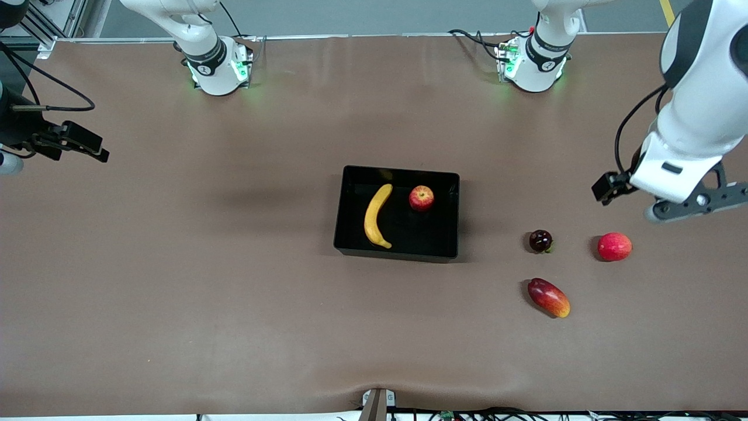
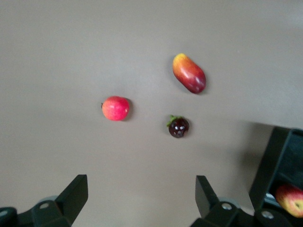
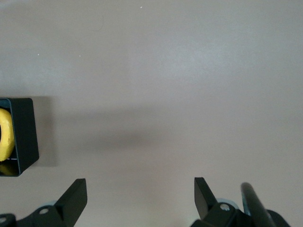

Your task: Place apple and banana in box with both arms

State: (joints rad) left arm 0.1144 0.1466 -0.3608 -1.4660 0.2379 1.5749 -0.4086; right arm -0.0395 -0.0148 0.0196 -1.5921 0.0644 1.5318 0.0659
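Both fruits already lie in the box (image 1: 397, 255), which sits mid-table: the banana (image 1: 377, 216) runs lengthwise along the wall toward the right arm's end, and the apple (image 1: 421, 198) rests apart from it, close to the wall on the robots' side. By that, the placing looks done, and nothing seems left but for the arms to stay clear. The left gripper (image 2: 142, 198) hangs empty with its fingers spread wide, above bare table at the left arm's end, just next to the three spare fruits: a pinkish-red round fruit (image 1: 614, 246), a small dark fruit (image 1: 540, 240) and an oblong red-and-yellow fruit (image 1: 549, 297), all well apart from the box. The right gripper (image 3: 140, 201) is also wide open and holds nothing, up over bare table at the right arm's end, with one box corner and a bit of banana showing in its wrist view. Around the box the table is open on every side; the spare fruits crowd only the left arm's end, so any low move there risks nudging them.
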